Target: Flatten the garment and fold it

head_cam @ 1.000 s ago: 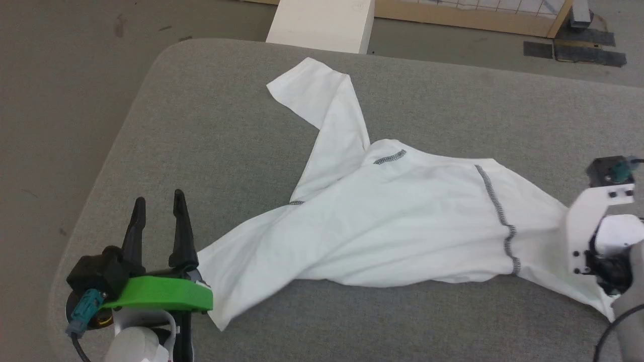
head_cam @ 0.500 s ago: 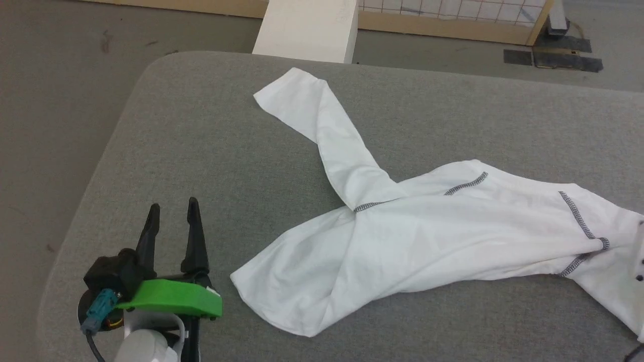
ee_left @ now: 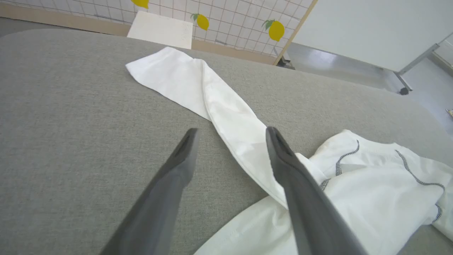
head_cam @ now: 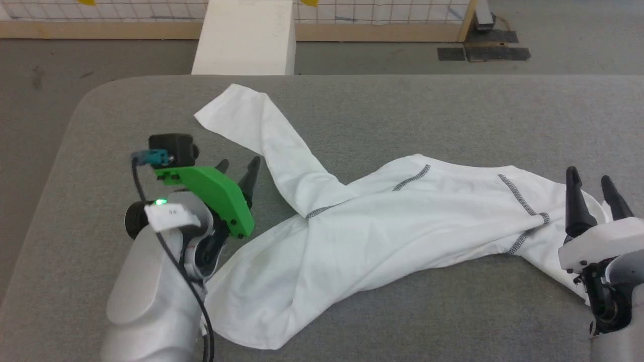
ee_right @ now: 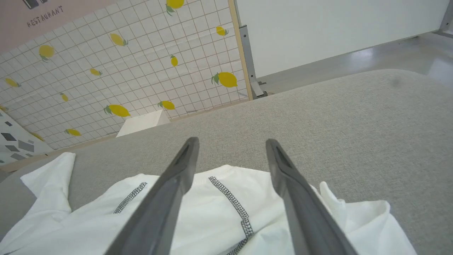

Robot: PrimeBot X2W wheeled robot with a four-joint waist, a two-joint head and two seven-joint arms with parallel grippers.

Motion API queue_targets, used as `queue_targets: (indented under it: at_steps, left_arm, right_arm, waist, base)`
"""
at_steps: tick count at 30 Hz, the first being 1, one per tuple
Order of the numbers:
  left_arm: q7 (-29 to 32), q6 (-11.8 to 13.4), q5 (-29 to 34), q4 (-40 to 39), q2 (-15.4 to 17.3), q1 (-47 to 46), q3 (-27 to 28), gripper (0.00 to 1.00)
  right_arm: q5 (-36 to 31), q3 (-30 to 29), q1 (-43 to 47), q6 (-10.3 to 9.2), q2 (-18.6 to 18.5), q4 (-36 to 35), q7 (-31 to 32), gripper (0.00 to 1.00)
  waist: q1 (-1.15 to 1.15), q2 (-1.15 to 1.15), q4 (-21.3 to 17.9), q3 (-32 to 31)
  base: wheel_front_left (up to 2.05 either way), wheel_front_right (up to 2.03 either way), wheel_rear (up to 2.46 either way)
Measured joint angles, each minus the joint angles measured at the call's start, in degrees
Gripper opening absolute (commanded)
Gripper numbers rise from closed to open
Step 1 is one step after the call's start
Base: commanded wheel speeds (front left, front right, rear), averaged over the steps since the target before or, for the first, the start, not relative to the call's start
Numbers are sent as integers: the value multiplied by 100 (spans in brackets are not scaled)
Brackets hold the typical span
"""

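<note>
Left gripper [head_cam: 239, 163] spread, empty, garment [head_cam: 382, 231] sleeve just right of it; right gripper [head_cam: 588, 176] spread, empty, over garment's other end

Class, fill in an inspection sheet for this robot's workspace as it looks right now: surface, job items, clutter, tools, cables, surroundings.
Surface: grey padded table, rounded corners.
Job's things: white garment, rumpled and twisted, not flat, not folded; one sleeve stretches toward the far left.
Clutter: nothing seen.
Grippers: left tool open, beside the sleeve, holding nothing; right tool open, over the garment's right end, holding nothing.
Cables: black cable runs from a teal plug down the left arm.
Surroundings: white box beyond the far edge; lemon-patterned wall panel; grey floor.
</note>
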Motion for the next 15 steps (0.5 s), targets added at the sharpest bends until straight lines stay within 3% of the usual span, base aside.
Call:
queue_targets:
  at_steps: [6,15]
  left_arm:
    - [989,102,-81,953,8,-960,-196,100]
    - [1549,433,489,2064,320,-1628,-560,100]
  right_arm:
    - [331,313,92,0,9,90,-335,100]
    - [354,486,92,0,10,65,-448,100]
  waist:
    - [0,0,-367,236]
    - [0,0,-789,760]
  base:
    - [0,0,0]
    - [0,0,0]
